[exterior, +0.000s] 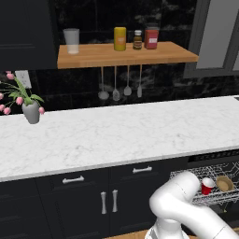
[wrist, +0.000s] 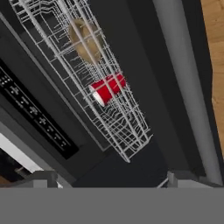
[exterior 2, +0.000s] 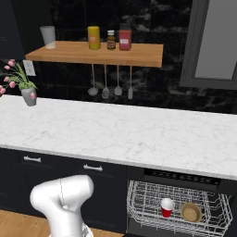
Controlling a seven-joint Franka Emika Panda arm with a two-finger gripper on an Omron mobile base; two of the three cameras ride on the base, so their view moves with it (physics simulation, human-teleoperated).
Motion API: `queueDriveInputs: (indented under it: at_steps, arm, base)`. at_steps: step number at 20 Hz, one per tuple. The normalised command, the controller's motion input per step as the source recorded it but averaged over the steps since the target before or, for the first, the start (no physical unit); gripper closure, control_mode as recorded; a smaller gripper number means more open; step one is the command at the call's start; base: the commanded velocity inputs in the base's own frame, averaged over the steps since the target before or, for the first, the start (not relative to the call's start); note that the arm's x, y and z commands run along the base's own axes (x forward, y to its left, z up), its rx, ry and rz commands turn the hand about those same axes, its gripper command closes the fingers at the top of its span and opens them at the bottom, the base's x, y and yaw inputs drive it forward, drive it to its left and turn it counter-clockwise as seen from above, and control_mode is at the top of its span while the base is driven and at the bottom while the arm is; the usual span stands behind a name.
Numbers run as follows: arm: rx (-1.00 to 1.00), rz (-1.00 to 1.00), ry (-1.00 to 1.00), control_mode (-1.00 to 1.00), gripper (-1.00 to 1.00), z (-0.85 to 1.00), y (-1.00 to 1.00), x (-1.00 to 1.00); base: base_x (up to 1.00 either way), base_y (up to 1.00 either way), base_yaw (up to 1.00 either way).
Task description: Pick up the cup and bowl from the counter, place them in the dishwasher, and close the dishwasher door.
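From the base cameras I see, far left on the counter (exterior 2: 115, 132), a grey vase (exterior 2: 29, 96) of pink flowers. Above it the wooden shelf (exterior 2: 97, 53) carries a frosted tumbler (exterior 2: 47, 36), then a yellow jar (exterior 2: 94, 37), a small brown bottle (exterior 2: 111, 40) and a red canister (exterior 2: 125, 39), with four utensils (exterior 2: 111, 83) hanging beneath. Below the counter run navy cabinets (exterior: 93, 200) with silver handles. My arm's white elbow (exterior 2: 62, 199) fills the low foreground. To the right the dishwasher (exterior 2: 180, 178) stands open, its wire rack (exterior 2: 139, 203) pulled out. In the rack the cup (exterior 2: 166, 207) stands upright, and the bowl (exterior 2: 191, 212) sits just beside it on the right, the two close but I can't tell if they touch. Through the hand camera I look across the dishwasher door (wrist: 148, 83), lowered open under the rack, with the cup and bowl inside the wire. The gripper (wrist: 107, 180) has its jaws spread wide, grasping nothing, well clear of the rack
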Motion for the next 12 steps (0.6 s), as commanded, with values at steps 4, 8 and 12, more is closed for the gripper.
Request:
queueDriveInputs:
  at_steps: [4, 8, 12]
  arm:
    - [-0.01, 0.0, -0.15, -1.0, -1.0, -0.98, 0.0, 0.03]
    - [0.0, 0.0, -0.22, -1.0, -1.0, -1.0, 0.0, -0.09]
    - [0.0, 0.0, -0.31, -1.0, -1.0, -1.0, -0.02, -0.01]
  base:
    - [0.0, 0.0, 0.0]
    - [0.0, 0.0, 0.0]
    - [0.0, 0.0, 0.0]
